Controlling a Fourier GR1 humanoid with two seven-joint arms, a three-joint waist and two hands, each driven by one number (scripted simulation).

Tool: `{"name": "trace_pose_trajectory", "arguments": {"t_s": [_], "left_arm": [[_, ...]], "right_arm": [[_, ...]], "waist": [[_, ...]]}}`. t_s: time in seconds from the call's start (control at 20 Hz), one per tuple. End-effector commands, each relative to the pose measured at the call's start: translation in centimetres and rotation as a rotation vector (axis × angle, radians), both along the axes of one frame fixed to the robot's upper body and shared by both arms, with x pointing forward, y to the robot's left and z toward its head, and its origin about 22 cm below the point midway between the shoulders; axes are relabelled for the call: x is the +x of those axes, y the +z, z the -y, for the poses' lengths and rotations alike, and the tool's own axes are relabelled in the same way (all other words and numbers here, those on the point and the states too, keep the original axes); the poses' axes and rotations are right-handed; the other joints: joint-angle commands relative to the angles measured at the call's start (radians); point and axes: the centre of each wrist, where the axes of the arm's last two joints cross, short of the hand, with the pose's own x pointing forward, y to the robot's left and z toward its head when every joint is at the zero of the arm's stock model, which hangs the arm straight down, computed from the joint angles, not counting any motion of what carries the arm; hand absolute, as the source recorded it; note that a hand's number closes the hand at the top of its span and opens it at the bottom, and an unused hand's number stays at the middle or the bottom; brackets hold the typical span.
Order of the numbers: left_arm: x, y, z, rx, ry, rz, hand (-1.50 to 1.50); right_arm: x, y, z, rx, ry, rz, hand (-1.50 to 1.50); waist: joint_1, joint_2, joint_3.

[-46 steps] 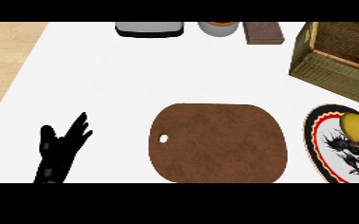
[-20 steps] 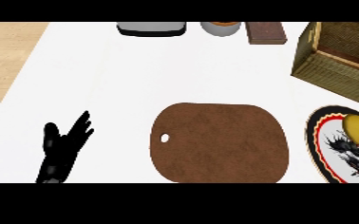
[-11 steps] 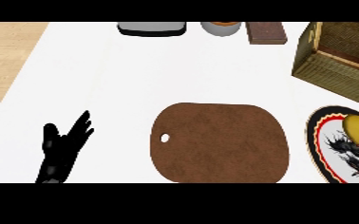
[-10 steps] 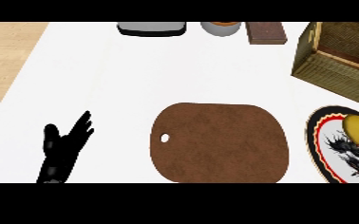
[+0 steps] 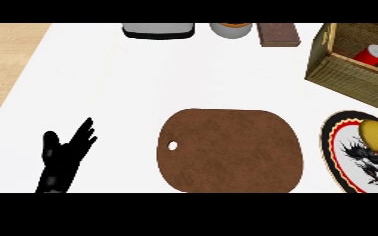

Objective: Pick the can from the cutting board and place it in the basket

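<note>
Well, from my seat the white counter (image 5: pixel 148 90) fills most of the head view, and on it the brown cutting board (image 5: pixel 230 151) lies bare: no can stands on it. At the right edge the woven basket (image 5: pixel 332 70) holds something red with a pale top, which I take to be the can (image 5: pixel 368 55), resting inside against the far side and partly cut off by the frame, so I cannot read its shape fully. That suggests the placing is done, and what is left for me is only to keep the arms clear and not brush the basket wall. Just below the basket, close to the board's right edge, sits a patterned plate (image 5: pixel 347 152) with something yellow on it. Along the back I see a dark tray (image 5: pixel 158 30), a grey bowl (image 5: pixel 231 30) and a brown block (image 5: pixel 278 33). My left hand (image 5: pixel 65 155) rests at the lower left, fingers straight and spread, holding nothing. My right hand does not show anywhere.
</note>
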Motion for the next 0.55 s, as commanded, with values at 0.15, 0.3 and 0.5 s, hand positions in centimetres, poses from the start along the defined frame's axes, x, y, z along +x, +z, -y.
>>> {"name": "trace_pose_trajectory", "arguments": {"t_s": [0.15, 0.3, 0.5], "left_arm": [[-1.0, -0.9, 0.8, -0.009, 0.019, -0.06, 0.0], [-0.9, -1.6, 0.6, 0.01, 0.03, -0.053, 0.0], [-1.2, -2.2, 0.0, -0.01, 0.039, -0.068, 0.0]], "right_arm": [[-2.6, 0.4, 3.0, 0.104, -0.104, 0.155, -1.5], [-5.1, 1.3, 5.5, 0.09, -0.139, 0.157, -1.5], [-7.6, 2.4, 7.2, 0.106, -0.156, 0.175, -1.5]], "waist": [[-0.008, 0.003, -0.005], [-0.02, 0.001, -0.006], [-0.031, -0.003, -0.007]]}}
